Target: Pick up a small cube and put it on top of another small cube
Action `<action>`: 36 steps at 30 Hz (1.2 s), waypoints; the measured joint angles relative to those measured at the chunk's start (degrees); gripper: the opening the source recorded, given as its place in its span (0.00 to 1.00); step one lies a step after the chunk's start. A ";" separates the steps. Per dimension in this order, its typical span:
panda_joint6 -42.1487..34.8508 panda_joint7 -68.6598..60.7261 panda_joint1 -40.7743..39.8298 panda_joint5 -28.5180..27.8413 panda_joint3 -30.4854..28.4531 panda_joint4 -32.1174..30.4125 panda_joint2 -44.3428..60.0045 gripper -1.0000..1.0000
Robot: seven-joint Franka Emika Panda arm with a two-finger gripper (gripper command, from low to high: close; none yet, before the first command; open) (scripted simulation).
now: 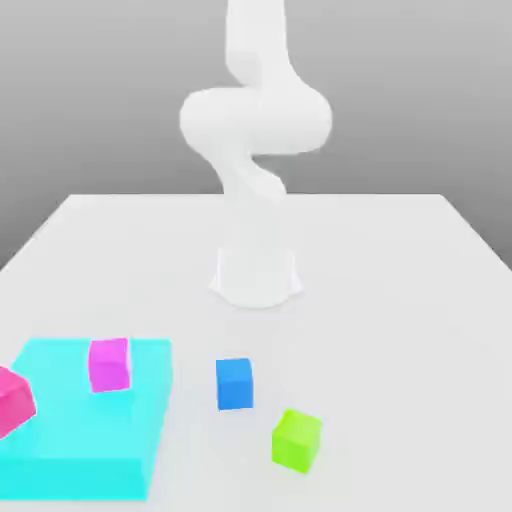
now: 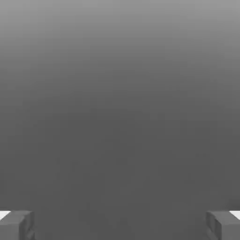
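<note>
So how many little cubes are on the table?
4. The green cube sits nearest the exterior view's right, the blue cube beside it, the magenta cube on the cyan block, the pink cube at that block's left edge.

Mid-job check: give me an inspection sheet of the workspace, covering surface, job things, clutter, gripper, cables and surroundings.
Surface: white table, flat.
Job's things: green cube and blue cube rest on the table, apart, not stacked.
Clutter: cyan block at the exterior view's left, a magenta cube on it; pink cube, tilted, at its edge.
Gripper: gripper open, nothing between the fingertips.
Cables: nothing seen.
Surroundings: white arm behind the cubes; plain grey backdrop.
</note>
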 joint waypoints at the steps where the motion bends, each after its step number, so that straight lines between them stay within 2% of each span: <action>1: 1.24 1.13 0.04 0.34 0.23 -0.94 2.26 0.50; 14: 16.19 16.38 -1.00 2.22 5.63 -12.33 29.39 0.50; 22: 25.46 30.00 0.24 -2.90 6.06 -19.13 46.09 0.50; 28: 35.04 33.89 3.18 -6.66 2.45 -17.82 58.56 0.50; 29: 36.15 34.11 3.52 -6.91 2.05 -17.56 59.92 0.00; 36: 36.21 34.25 3.48 -7.08 2.08 -17.56 59.92 0.00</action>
